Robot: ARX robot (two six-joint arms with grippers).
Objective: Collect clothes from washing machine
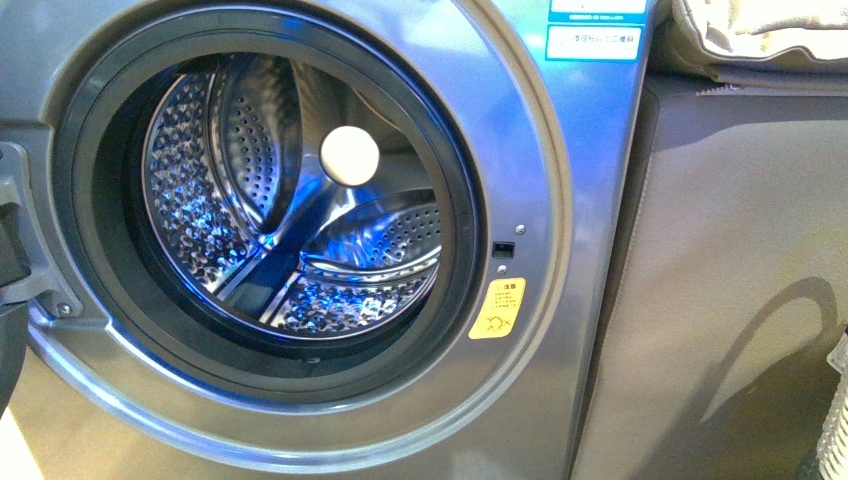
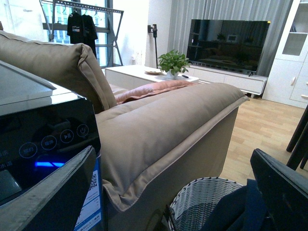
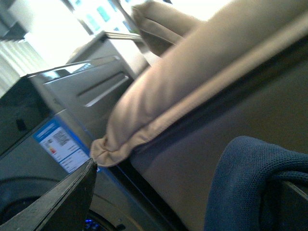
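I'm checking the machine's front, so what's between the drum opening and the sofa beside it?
In the front view, the washing machine's grey panel, carrying a yellow warning sticker, a dark latch slot above it, and a blue-white label higher up.

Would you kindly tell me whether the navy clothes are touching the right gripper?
Touching. The right wrist view shows the clothes draped over one finger of the right gripper, with no gap.

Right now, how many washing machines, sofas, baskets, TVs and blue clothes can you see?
washing machine: 1
sofa: 1
basket: 1
TV: 1
blue clothes: 1
Total: 5
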